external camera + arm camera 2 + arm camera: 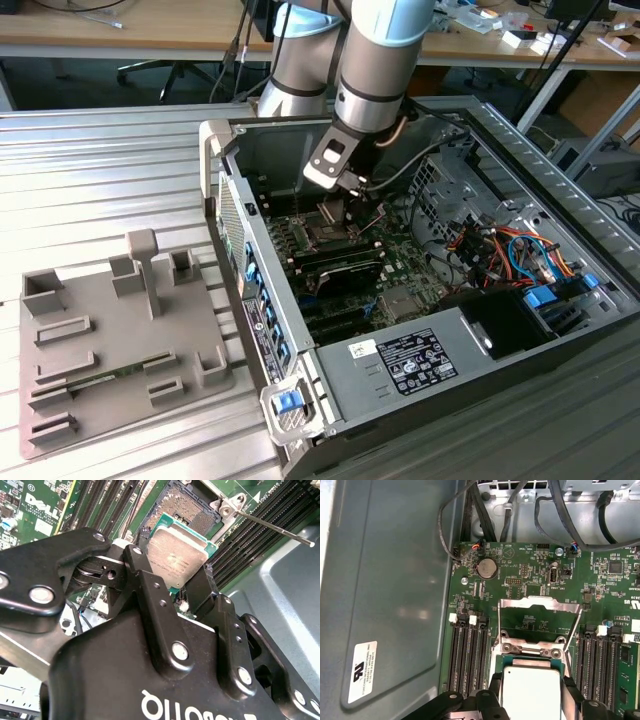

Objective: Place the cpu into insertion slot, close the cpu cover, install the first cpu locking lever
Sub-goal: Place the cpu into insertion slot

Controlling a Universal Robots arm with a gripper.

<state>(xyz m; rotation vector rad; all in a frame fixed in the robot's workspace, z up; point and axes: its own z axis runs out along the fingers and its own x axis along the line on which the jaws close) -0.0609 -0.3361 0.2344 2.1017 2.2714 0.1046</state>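
Arm: in the exterior view the arm [375, 60] is seen reaching down into an open computer case [450, 410] that is laid on its side on a ribbed metal table [100, 160].
Gripper: the gripper [172, 572] is closed to the width of the chip, which is clamped by two opposite edges between the black fingers [150, 595].
Chip: the cpu [180, 552] is held with its silvery face towards the camera, slightly tilted, over the near part of the socket. Whether it touches the socket cannot be told.
Socket: the insertion slot [192, 510] is left uncovered. In the second wrist view, its dark field of pins is seen beyond the far edge of the chip.
Cover: the cpu cover [540, 605] is swung open and stands up from its hinge, and the green motherboard [530, 570] is seen through its square cut-out.
Lever: a thin metal locking lever [272, 527] is seen unlatched, reaching away from a corner of the socket.
Surroundings: long black memory slots [470, 650] are set on both sides of the socket.
Beside the case: a grey moulded tray [100, 400] is laid on the table at the exterior view's left, well apart from the gripper.
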